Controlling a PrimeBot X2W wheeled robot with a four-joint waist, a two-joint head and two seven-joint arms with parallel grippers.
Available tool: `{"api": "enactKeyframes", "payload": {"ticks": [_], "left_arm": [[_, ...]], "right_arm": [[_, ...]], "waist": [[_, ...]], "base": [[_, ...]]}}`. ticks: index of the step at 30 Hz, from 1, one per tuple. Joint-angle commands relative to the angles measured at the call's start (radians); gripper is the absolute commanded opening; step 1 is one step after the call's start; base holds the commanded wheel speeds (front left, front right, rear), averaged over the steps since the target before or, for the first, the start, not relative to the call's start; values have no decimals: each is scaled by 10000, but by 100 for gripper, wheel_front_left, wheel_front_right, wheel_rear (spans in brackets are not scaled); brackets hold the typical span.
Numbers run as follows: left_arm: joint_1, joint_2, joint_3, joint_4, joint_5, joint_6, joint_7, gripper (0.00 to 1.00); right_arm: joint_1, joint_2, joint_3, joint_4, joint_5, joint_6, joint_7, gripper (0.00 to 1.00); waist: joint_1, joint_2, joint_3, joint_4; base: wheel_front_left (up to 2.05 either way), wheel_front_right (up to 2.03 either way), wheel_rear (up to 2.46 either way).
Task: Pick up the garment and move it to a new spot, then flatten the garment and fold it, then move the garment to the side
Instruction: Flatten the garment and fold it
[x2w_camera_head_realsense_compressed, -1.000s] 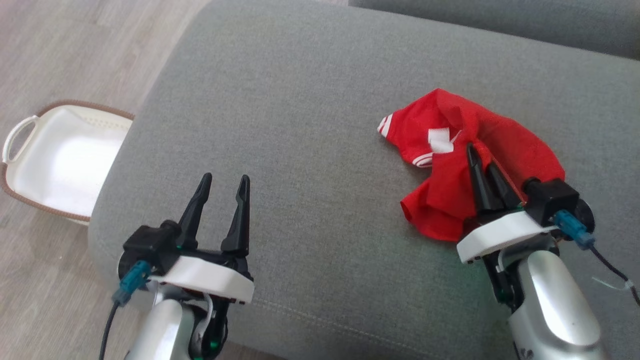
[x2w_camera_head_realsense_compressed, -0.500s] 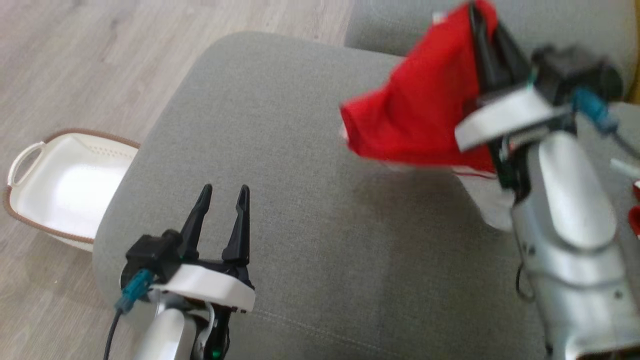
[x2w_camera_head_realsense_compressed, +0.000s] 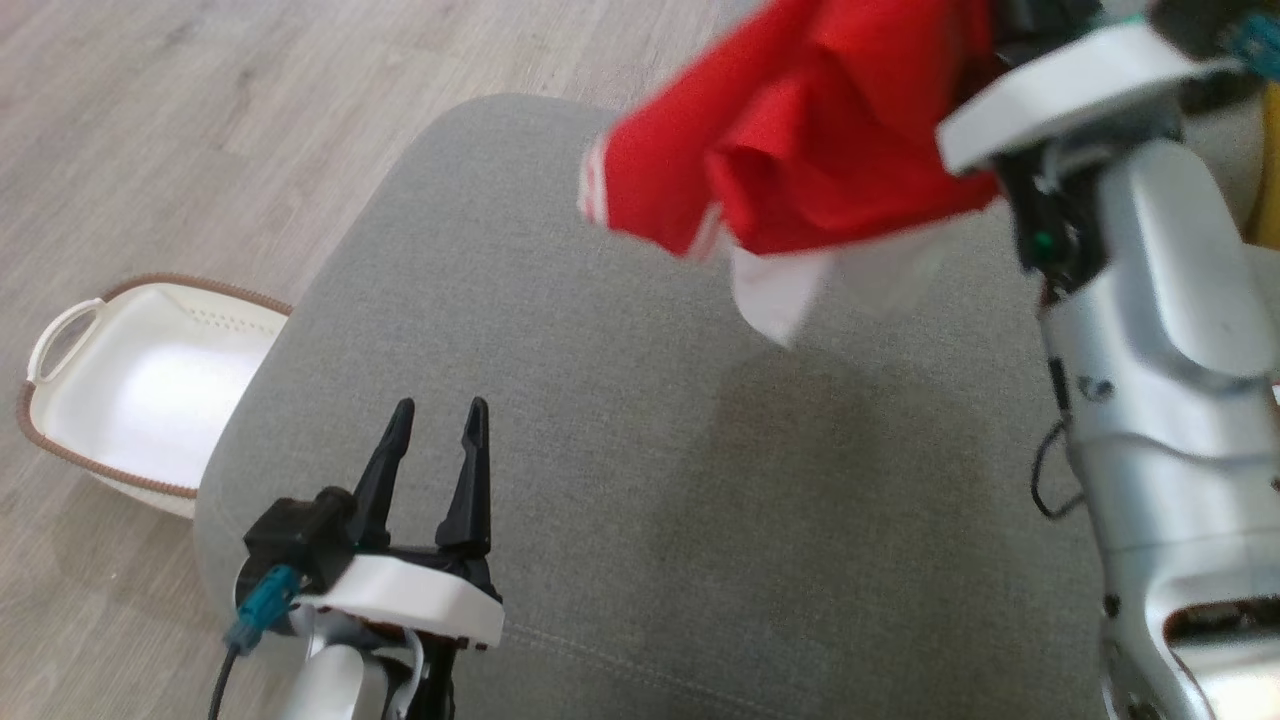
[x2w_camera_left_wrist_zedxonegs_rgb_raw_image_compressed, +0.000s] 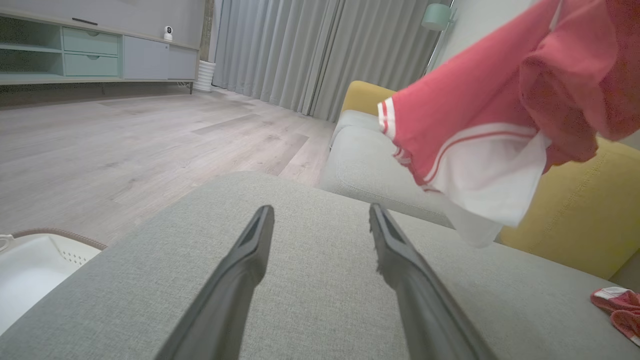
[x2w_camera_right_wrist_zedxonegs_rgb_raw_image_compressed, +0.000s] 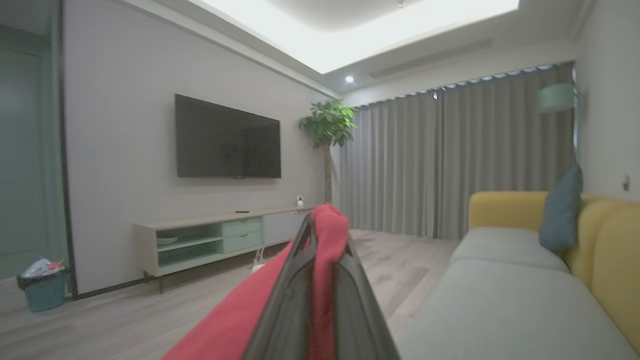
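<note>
1. Nearest the robot, low over the grey sofa cushion (x2w_camera_head_realsense_compressed: 640, 520): left pincer (x2w_camera_head_realsense_compressed: 438, 412), spread wide, empty.
2. Beyond it, above the cushion's far half: red garment (x2w_camera_head_realsense_compressed: 800, 150) hangs bunched, clear of the cushion, white hem dangling.
3. Right pincer (x2w_camera_right_wrist_zedxonegs_rgb_raw_image_compressed: 324, 235) clamped tight on a fold of it.
4. Best lower it onto bare mid-cushion, hem first, so it lays out and doesn't heap; left pincer is free to catch a corner.
</note>
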Motion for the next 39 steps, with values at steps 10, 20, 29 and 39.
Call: {"api": "enactKeyframes", "payload": {"ticks": [10,20,29,39], "left_arm": [[-399,13,328,-463,-2,-14,-91,100],[-602,13,392,-448,99,-138,-91,100],[-558,12,498,-786,95,-124,-91,100],[-481,12,391,-1067,-16,-92,-91,100]], "right_arm": [[2420,-353,-4436,2508,-1877,39,854,100],[2981,63,-6426,2045,-4412,39,-385,100],[4336,120,-3346,488,-2438,39,-1663,100],[7273,122,-1725,-2506,-864,39,-1806,100]], "waist": [[0,0,527,-233],[0,0,692,-897],[0,0,428,-1731],[0,0,417,-2538]], "base": [[0,0,0],[0,0,0],[0,0,0],[0,0,0]]}}
